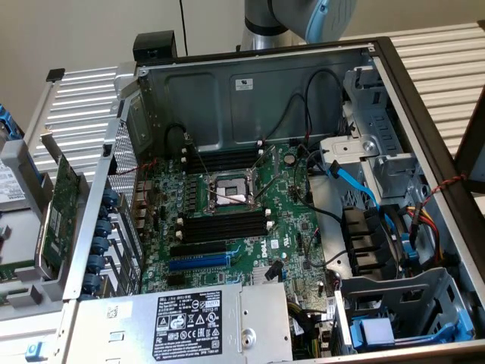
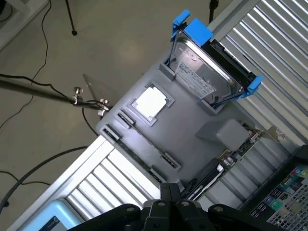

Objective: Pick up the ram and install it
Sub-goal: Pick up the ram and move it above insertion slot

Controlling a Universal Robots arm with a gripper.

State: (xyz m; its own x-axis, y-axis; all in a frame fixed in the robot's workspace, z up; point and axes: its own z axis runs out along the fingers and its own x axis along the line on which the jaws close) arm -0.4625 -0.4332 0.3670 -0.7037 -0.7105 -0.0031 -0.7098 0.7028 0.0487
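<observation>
My gripper (image 2: 171, 188) is shut with nothing between its fingers. It hangs over the edge of a grey parts tray (image 2: 187, 120) beside the computer case. The ram is on the tray. The tray's two rows of narrow end holders (image 2: 111, 132) hold thin ram sticks. In the exterior view the open case shows the motherboard (image 1: 227, 227) with black memory slots (image 1: 225, 224) on both sides of the CPU socket (image 1: 231, 191). No green stick is in them. Part of my arm (image 1: 292, 19) shows behind the case's back wall.
On the tray sit a hard drive in a blue caddy (image 2: 211, 72) and a silver CPU (image 2: 151, 102). A large green expansion card (image 1: 61, 212) with a metal bracket stands at the tray's edge. Cables (image 1: 356, 182) and the drive cage (image 1: 402, 303) crowd the case at the exterior view's right.
</observation>
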